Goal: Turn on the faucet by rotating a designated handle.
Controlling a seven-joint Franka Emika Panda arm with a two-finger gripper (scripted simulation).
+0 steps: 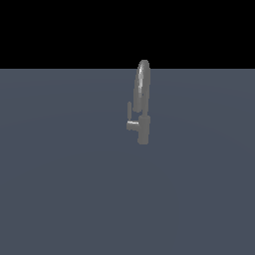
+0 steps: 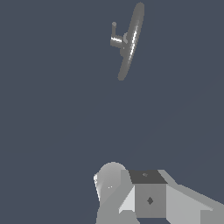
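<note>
1. The gripper [image 2: 148, 197] shows only in the wrist view, as blocky grey and dark housing w/ a rounded part beside it. No fingertips are visible, so whether the jaws are spread or pressed together can't be told. Nothing is seen held.

2. Gripper is well apart from the faucet [image 2: 129, 43]; a wide stretch of bare surface [image 2: 65, 131] lies between them. Prob. a start or approach pose: camera is aimed so the whole tap stays in sight before closing in.

3. In the exterior view no arm is seen at all. The faucet [image 1: 143, 102] stands upright on the flat grey tabletop [image 1: 60, 189], toward the far edge, roughly mid-way across, slightly toward the exterior view's right.

4. Tall arched loop spout rises from a short cylindrical body. A short horizontal stub sticks out toward the exterior view's left.

5. The handle [image 1: 129, 110] is a thin small bar standing up from the stub's end, beside the spout, not touching it. In the wrist view the handle [image 2: 113, 29] is likewise clear of the loop, so approach from the stub side looks open.

6. Judgement: task not begun; handle untouched.
</note>
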